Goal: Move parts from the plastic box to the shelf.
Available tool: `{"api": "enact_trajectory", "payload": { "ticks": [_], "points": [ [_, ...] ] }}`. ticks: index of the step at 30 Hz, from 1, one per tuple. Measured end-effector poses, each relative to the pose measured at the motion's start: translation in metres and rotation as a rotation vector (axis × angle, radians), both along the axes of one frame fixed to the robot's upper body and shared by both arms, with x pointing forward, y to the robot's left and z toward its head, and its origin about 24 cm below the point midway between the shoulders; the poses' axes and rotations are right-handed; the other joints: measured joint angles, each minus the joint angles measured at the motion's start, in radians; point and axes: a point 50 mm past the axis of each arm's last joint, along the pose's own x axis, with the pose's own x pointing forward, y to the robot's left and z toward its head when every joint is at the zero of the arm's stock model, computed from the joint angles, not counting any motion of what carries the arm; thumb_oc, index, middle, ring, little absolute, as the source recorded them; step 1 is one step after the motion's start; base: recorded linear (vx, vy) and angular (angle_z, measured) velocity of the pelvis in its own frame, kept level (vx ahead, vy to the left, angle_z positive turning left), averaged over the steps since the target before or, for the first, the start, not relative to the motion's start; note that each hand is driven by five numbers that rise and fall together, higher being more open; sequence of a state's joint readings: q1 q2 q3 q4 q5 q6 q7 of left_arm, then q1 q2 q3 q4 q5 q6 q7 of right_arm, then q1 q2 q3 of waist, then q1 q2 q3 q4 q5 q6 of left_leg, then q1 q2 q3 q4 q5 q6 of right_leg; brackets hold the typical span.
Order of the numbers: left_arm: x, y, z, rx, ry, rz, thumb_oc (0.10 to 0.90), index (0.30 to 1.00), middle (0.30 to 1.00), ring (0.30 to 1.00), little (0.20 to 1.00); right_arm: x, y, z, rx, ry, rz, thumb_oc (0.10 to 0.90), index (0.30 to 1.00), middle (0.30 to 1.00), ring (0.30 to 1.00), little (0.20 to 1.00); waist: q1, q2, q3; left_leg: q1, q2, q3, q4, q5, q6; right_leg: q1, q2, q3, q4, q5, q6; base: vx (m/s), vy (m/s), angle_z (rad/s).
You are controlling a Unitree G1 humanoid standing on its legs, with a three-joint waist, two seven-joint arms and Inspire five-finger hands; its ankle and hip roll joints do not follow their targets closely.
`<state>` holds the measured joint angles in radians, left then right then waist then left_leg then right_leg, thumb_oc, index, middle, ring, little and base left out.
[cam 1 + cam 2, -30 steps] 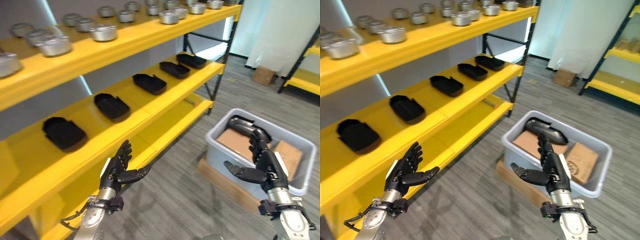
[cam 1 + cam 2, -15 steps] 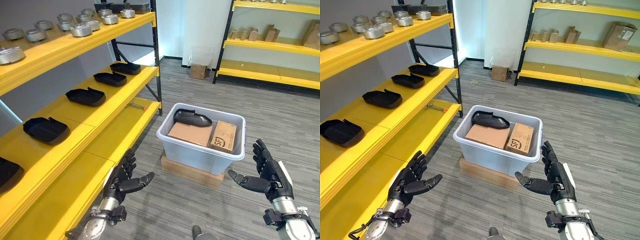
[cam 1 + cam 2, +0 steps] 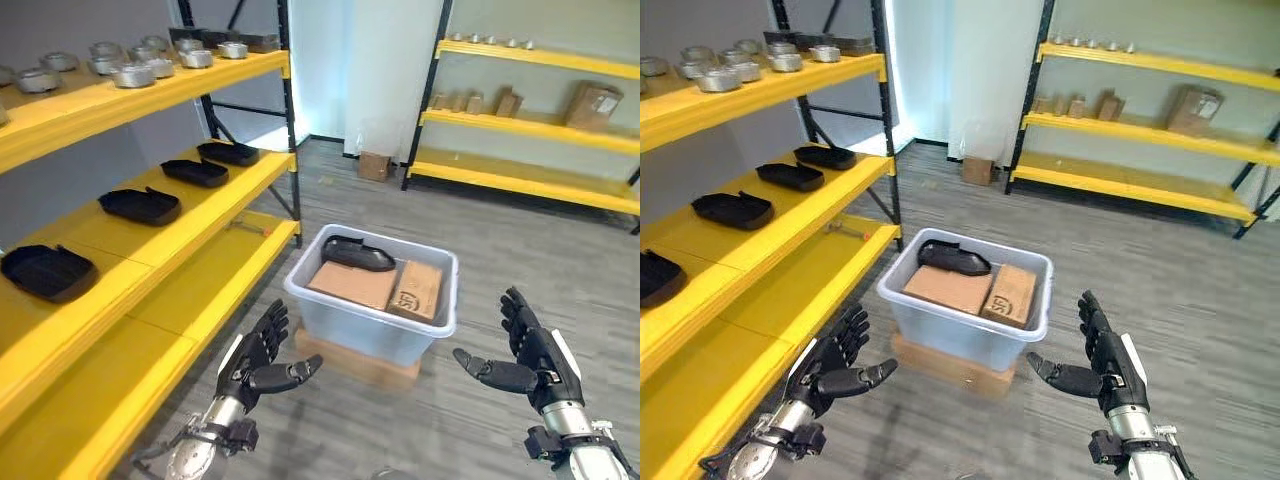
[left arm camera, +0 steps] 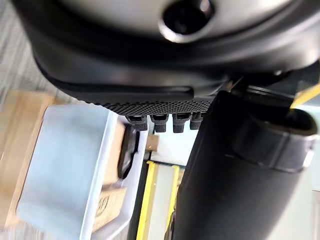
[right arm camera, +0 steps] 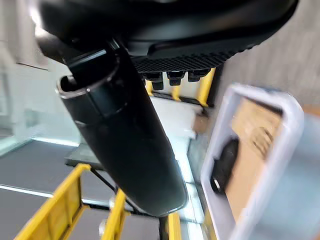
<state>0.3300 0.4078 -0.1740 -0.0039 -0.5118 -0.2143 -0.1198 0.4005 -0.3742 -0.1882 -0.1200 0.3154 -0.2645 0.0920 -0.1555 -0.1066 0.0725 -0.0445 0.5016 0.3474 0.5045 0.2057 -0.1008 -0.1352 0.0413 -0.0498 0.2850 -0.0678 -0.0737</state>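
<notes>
A pale plastic box (image 3: 330, 318) stands on a flat cardboard slab on the floor ahead of me. Inside it a black moulded part (image 3: 356, 254) lies on top of one of two cardboard boxes (image 3: 380, 287). My left hand (image 3: 258, 363) hovers open, low and to the left of the box, holding nothing. To the box's right my right hand (image 3: 535, 359) is open too, thumb pointing towards the box. The yellow shelf (image 3: 150, 255) runs along the left, with black parts (image 3: 139, 205) spaced along its middle level. The box (image 4: 65, 165) also appears in the left wrist view.
Silver metal parts (image 3: 120, 73) line the top level of the left shelf. A small tool (image 3: 250, 227) lies on the lower level. Another yellow rack (image 3: 520, 120) with small boxes stands at the back. Grey plank floor spreads around the box.
The camera has swung right and back, so the box sits more central and the far rack shows more. Both hands stay open and empty.
</notes>
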Motion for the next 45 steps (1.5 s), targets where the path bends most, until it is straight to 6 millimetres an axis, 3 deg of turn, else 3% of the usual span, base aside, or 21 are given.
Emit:
{"api": "enact_trajectory", "payload": {
  "ticks": [1, 3, 4, 5, 7, 10, 12, 13, 19, 21, 23, 26, 31, 34, 36, 37, 39, 40, 42, 44, 45],
  "points": [
    [0.001, -0.003, -0.002, -0.007, 0.009, -0.006, 0.900, 1.000, 1.000, 1.000, 1.000, 0.001, -0.003, 0.004, 0.000, -0.024, -0.025, 0.900, 1.000, 1.000, 1.000, 1.000, -0.008, -0.014, 0.008, -0.046, -0.110, -0.090, -0.042, -0.129, -0.012, 0.018, -0.016, 0.018, -0.053, 0.023, 0.007, 0.22, 0.135, -0.16],
    [0.003, -0.012, -0.004, -0.060, 0.006, 0.018, 0.900, 1.000, 1.000, 1.000, 1.000, -0.001, -0.015, 0.010, -0.024, -0.044, -0.071, 0.900, 1.000, 1.000, 1.000, 1.000, -0.016, 0.044, 0.031, -0.082, -0.170, -0.001, -0.251, -0.166, -0.020, 0.065, -0.004, -0.023, -0.135, 0.010, 0.088, 0.19, 0.163, -0.09],
    [0.005, -0.013, 0.001, -0.075, -0.024, 0.029, 0.900, 1.000, 1.000, 1.000, 1.000, -0.003, -0.020, 0.013, -0.040, -0.054, -0.088, 0.900, 1.000, 1.000, 1.000, 1.000, -0.015, 0.063, 0.047, -0.101, -0.176, 0.051, -0.383, -0.150, -0.044, 0.056, -0.008, -0.033, -0.072, -0.025, 0.076, 0.16, 0.143, -0.17],
    [0.010, -0.013, 0.001, -0.078, -0.033, 0.041, 0.900, 1.000, 1.000, 1.000, 1.000, -0.003, -0.023, 0.011, -0.042, -0.041, -0.105, 0.900, 1.000, 1.000, 1.000, 1.000, -0.005, 0.085, 0.063, -0.105, -0.210, 0.027, -0.545, -0.120, -0.054, 0.066, 0.019, -0.025, -0.076, -0.010, -0.013, 0.27, 0.123, -0.47],
    [0.013, -0.008, -0.002, -0.070, -0.023, 0.079, 0.900, 1.000, 1.000, 1.000, 1.000, 0.000, -0.017, 0.006, -0.043, -0.005, -0.064, 0.900, 1.000, 1.000, 1.000, 1.000, 0.025, 0.097, 0.072, -0.160, -0.274, -0.099, -0.594, -0.108, -0.036, 0.071, 0.022, 0.023, -0.101, -0.011, -0.013, 0.33, 0.116, -0.94],
    [0.010, -0.006, -0.008, -0.083, -0.001, 0.131, 0.900, 1.000, 1.000, 1.000, 1.000, 0.001, -0.006, -0.004, -0.003, 0.020, -0.018, 0.900, 1.000, 1.000, 1.000, 1.000, 0.041, 0.162, 0.073, -0.159, -0.196, -0.135, -0.573, -0.101, -0.020, 0.122, 0.056, 0.018, -0.127, -0.075, 0.105, 0.30, 0.112, -1.30],
    [0.016, -0.003, -0.001, -0.075, -0.044, 0.128, 0.900, 1.000, 1.000, 1.000, 1.000, -0.001, -0.005, 0.001, -0.014, 0.009, -0.004, 0.900, 1.000, 1.000, 1.000, 1.000, 0.030, 0.145, 0.093, -0.174, -0.158, -0.116, -0.405, -0.105, -0.018, 0.073, 0.039, -0.014, 0.014, -0.082, -0.022, 0.29, 0.135, -0.77],
    [0.020, -0.010, 0.001, -0.082, -0.045, 0.092, 0.900, 1.000, 1.000, 1.000, 1.000, -0.012, -0.010, -0.005, -0.002, 0.042, -0.053, 0.900, 1.000, 1.000, 1.000, 1.000, -0.042, 0.143, 0.078, -0.207, -0.165, -0.066, -0.301, -0.106, -0.005, 0.073, 0.023, -0.026, 0.021, -0.127, 0.001, 0.32, 0.187, -0.08],
    [0.039, -0.015, 0.022, -0.085, -0.146, 0.062, 0.900, 1.000, 1.000, 1.000, 1.000, -0.006, -0.008, -0.001, -0.008, 0.024, -0.041, 0.900, 1.000, 1.000, 1.000, 1.000, -0.032, 0.121, 0.070, -0.198, -0.212, 0.002, -0.302, -0.111, 0.007, 0.094, -0.059, 0.089, -0.046, -0.103, 0.061, 0.17, 0.102, -0.49],
    [0.039, -0.017, 0.022, -0.084, -0.149, 0.053, 0.900, 1.000, 1.000, 1.000, 1.000, 0.004, -0.002, 0.005, -0.015, -0.006, -0.001, 0.900, 1.000, 1.000, 1.000, 1.000, -0.016, 0.117, 0.060, -0.218, -0.227, 0.011, -0.317, -0.104, 0.015, 0.119, -0.126, 0.125, -0.065, -0.123, 0.112, 0.12, 0.089, -0.39],
    [0.036, -0.020, 0.018, -0.089, -0.130, 0.047, 0.900, 1.000, 1.000, 1.000, 1.000, 0.008, -0.002, 0.012, -0.040, -0.026, 0.020, 0.900, 1.000, 1.000, 1.000, 1.000, -0.001, 0.143, 0.039, -0.212, -0.230, 0.016, -0.354, -0.014, 0.082, 0.154, -0.168, 0.140, -0.075, -0.161, 0.188, 0.11, 0.088, -0.06],
    [0.034, -0.003, 0.017, -0.010, -0.108, 0.050, 0.900, 1.000, 1.000, 1.000, 1.000, 0.011, 0.019, 0.003, -0.005, -0.014, 0.071, 0.900, 1.000, 1.000, 1.000, 1.000, 0.018, 0.044, -0.005, -0.203, -0.361, 0.036, -0.314, -0.128, 0.120, 0.218, -0.308, 0.151, -0.154, -0.094, 0.249, 0.11, 0.110, 0.31],
    [0.037, 0.014, 0.016, 0.038, -0.095, 0.106, 0.900, 1.000, 1.000, 1.000, 1.000, 0.024, 0.028, 0.008, 0.032, -0.072, 0.082, 0.900, 1.000, 1.000, 1.000, 1.000, 0.054, 0.032, -0.011, -0.183, -0.428, 0.037, -0.301, -0.218, 0.135, 0.231, -0.365, 0.150, -0.127, -0.016, 0.275, 0.11, 0.113, 0.14],
    [0.034, 0.011, 0.011, 0.039, -0.075, 0.093, 0.900, 1.000, 1.000, 1.000, 1.000, 0.020, 0.026, 0.006, 0.032, -0.062, 0.067, 0.900, 1.000, 1.000, 1.000, 1.000, 0.045, 0.041, -0.018, -0.124, -0.462, 0.041, -0.391, -0.206, 0.150, 0.149, -0.371, 0.173, 0.068, 0.011, 0.298, 0.05, 0.189, 0.09],
    [0.033, 0.006, 0.008, 0.032, -0.061, 0.084, 0.900, 1.000, 1.000, 1.000, 1.000, 0.019, 0.025, 0.005, 0.033, -0.056, 0.057, 0.900, 1.000, 1.000, 1.000, 1.000, 0.031, 0.050, -0.004, -0.073, -0.489, 0.053, -0.441, -0.206, 0.189, -0.002, -0.358, 0.210, 0.331, 0.119, 0.304, 0.08, 0.144, -0.04],
    [0.030, 0.001, 0.006, 0.032, -0.050, 0.059, 0.900, 1.000, 1.000, 1.000, 1.000, 0.016, 0.023, 0.003, 0.028, -0.045, 0.045, 0.900, 1.000, 1.000, 1.000, 1.000, 0.007, 0.076, -0.001, -0.049, -0.490, 0.052, -0.463, -0.199, 0.200, -0.059, -0.360, 0.180, 0.382, 0.068, 0.286, 0.21, 0.166, -0.23],
    [0.031, 0.001, 0.008, 0.027, -0.059, 0.066, 0.900, 1.000, 1.000, 1.000, 1.000, 0.014, 0.027, 0.000, 0.032, -0.028, 0.054, 0.900, 1.000, 1.000, 1.000, 1.000, -0.008, 0.077, 0.011, 0.001, -0.508, 0.083, -0.488, -0.224, 0.212, -0.179, -0.333, 0.055, 0.294, -0.022, 0.228, 0.24, 0.083, -0.47],
    [0.032, 0.001, 0.009, 0.027, -0.064, 0.068, 0.900, 1.000, 1.000, 1.000, 1.000, 0.015, 0.031, 0.000, 0.037, -0.033, 0.071, 0.900, 1.000, 1.000, 1.000, 1.000, -0.028, 0.081, 0.024, 0.011, -0.499, 0.086, -0.500, -0.225, 0.210, -0.216, -0.254, 0.040, 0.164, -0.039, 0.220, 0.20, -0.076, -0.42],
    [0.026, 0.001, -0.001, 0.004, -0.025, 0.094, 0.900, 1.000, 1.000, 1.000, 1.000, 0.009, 0.033, -0.005, 0.033, 0.003, 0.083, 0.900, 1.000, 1.000, 1.000, 1.000, -0.043, 0.077, 0.046, 0.064, -0.516, 0.112, -0.461, -0.287, 0.160, -0.208, -0.265, -0.135, -0.253, 0.126, 0.207, 0.22, -0.234, -0.06],
    [0.017, -0.004, -0.010, -0.035, 0.010, 0.119, 0.900, 1.000, 1.000, 1.000, 1.000, -0.006, 0.023, -0.013, -0.024, 0.090, 0.082, 0.900, 1.000, 1.000, 1.000, 1.000, -0.057, 0.097, 0.037, 0.120, -0.489, 0.026, -0.453, -0.310, 0.088, -0.020, -0.252, -0.097, -0.215, 0.165, 0.170, 0.18, -0.284, 0.86],
    [0.010, -0.006, -0.009, -0.045, 0.010, 0.112, 0.900, 1.000, 1.000, 1.000, 1.000, -0.008, 0.021, -0.014, -0.040, 0.105, 0.094, 0.900, 1.000, 1.000, 1.000, 1.000, -0.029, 0.107, 0.033, 0.169, -0.442, 0.041, -0.457, -0.284, 0.063, 0.060, -0.187, -0.093, -0.282, 0.206, 0.147, 0.11, -0.178, 0.83]
  ]
}}
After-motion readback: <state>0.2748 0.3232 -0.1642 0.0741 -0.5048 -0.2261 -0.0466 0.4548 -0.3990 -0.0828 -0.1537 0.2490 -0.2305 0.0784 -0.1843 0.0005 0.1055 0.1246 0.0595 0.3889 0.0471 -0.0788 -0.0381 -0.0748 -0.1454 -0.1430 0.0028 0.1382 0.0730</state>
